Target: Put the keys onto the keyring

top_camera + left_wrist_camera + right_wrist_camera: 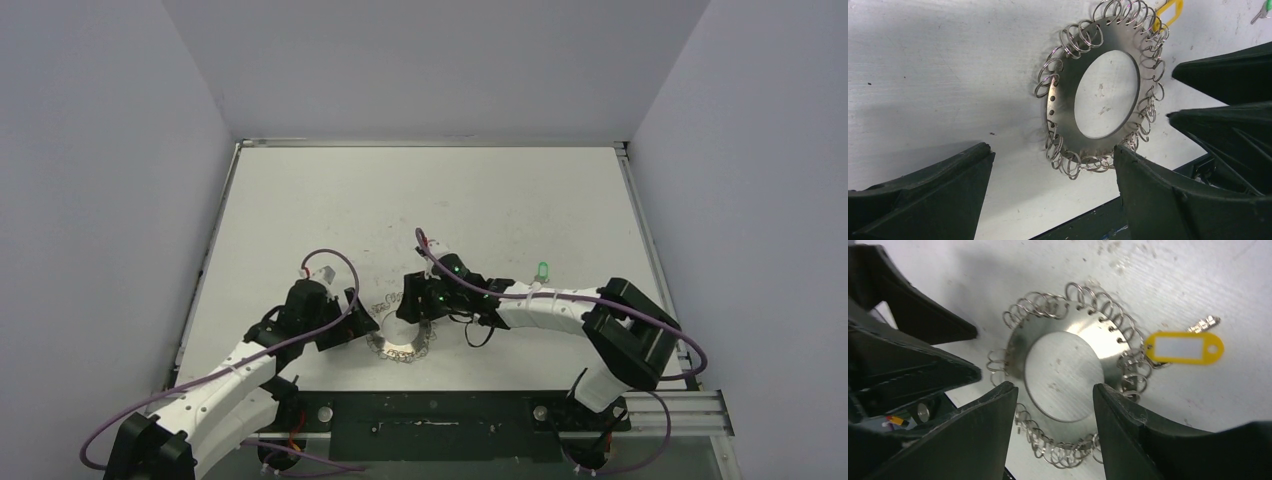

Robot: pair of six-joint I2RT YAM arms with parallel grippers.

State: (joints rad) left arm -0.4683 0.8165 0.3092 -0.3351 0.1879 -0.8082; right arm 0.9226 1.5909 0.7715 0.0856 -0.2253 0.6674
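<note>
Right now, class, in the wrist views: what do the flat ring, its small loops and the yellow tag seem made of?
The flat ring: likely steel, brushed silvery sheen, soft reflections. The small loops: thin bright metal wire, glinting coils. The yellow tag: probably plastic, evenly coloured, smooth, with a white label window.

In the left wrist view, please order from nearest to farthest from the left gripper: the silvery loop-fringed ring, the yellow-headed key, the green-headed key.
1. Round silvery metal keyring fringed with wire loops: lying between the fingers of the left gripper.
2. Yellow-headed key: at the ring's far edge, upper right.
3. Green-headed key: farthest, top right corner.
</note>
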